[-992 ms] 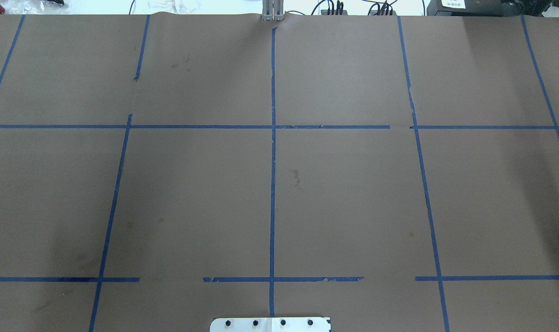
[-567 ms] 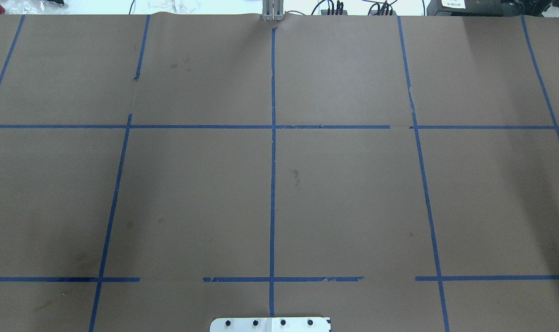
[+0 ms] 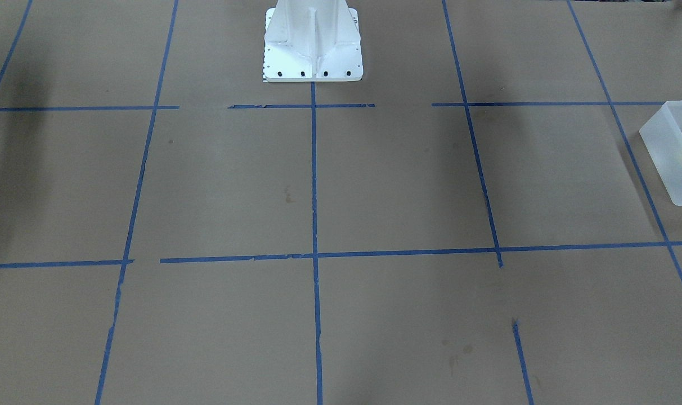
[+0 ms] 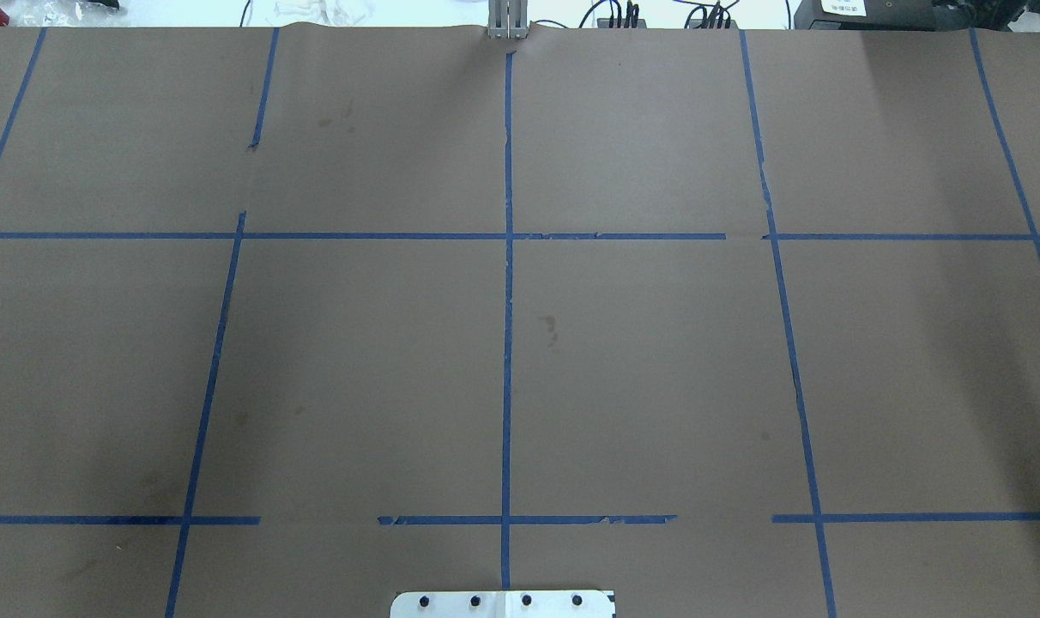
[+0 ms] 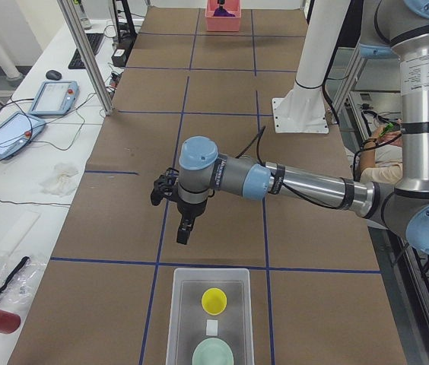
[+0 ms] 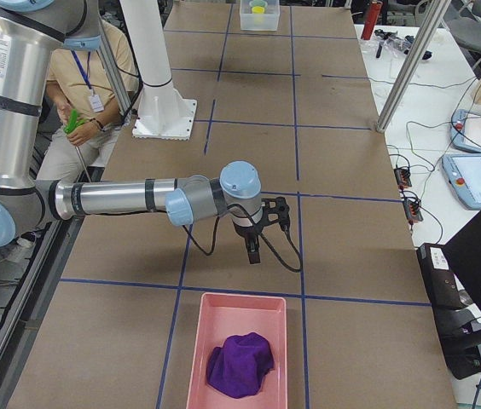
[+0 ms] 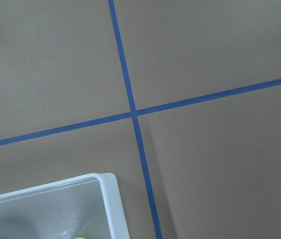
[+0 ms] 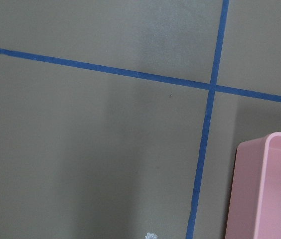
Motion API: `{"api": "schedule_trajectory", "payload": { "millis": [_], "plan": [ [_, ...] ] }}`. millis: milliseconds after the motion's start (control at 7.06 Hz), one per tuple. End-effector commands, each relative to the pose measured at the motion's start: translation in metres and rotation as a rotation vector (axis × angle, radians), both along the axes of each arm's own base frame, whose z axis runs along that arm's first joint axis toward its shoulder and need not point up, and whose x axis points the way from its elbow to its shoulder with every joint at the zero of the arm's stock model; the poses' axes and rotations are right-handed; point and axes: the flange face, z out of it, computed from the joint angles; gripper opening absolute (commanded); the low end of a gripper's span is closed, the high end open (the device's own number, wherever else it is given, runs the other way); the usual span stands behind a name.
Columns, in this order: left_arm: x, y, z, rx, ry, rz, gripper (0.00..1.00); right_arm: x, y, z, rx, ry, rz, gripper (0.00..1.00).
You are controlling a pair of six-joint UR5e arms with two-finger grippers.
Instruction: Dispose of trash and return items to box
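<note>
The left hand (image 5: 185, 236) hangs over the desk (image 4: 657, 343) with its fingers pointing straight down. Only the side camera at the desk's left end catches it, so I cannot tell whether the fingers are spread or pressed together. Nothing can be seen between them.

Just beyond it, against the desk's left end edge and about midway across the width, stands the box (image 5: 180, 319). The yellow cup (image 5: 214, 301) sits upright inside, at the end nearer the hand. The mint-green bowl (image 5: 213, 354) lies at the end nearer the desk edge. A small white piece (image 5: 212, 328) rests on the box floor between them. The left wrist camera looks down on one rounded corner of the box (image 7: 108, 199), beside a crossing of blue tape (image 7: 134, 112).

The right hand (image 6: 253, 258) hangs the same way near the desk's right end, fingers down. It too shows only from the side, so I cannot tell whether it is spread or closed. Just outward of it, against the right end edge, a pink tray (image 6: 191, 358) holds a crumpled purple cloth (image 6: 240, 365). The right wrist camera shows the tray's corner (image 8: 260, 184).

The white pedestal (image 3: 313, 45) stands at the middle of the robot's long edge. A seated person (image 6: 95, 77) is beside it, off the desk.
</note>
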Motion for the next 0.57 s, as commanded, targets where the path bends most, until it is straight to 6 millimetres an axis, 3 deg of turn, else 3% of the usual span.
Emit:
{"api": "schedule_trajectory", "payload": {
  "millis": [0,425],
  "plan": [
    [-0.005,0.009,-0.010,0.006,0.076,0.011,0.99,-0.002,-0.002,-0.003,0.006,-0.005,-0.004,1.00],
    [-0.008,0.020,-0.014,0.011,0.084,0.000,1.00,-0.001,-0.010,-0.011,0.028,0.011,0.009,1.00]
  ]
}}
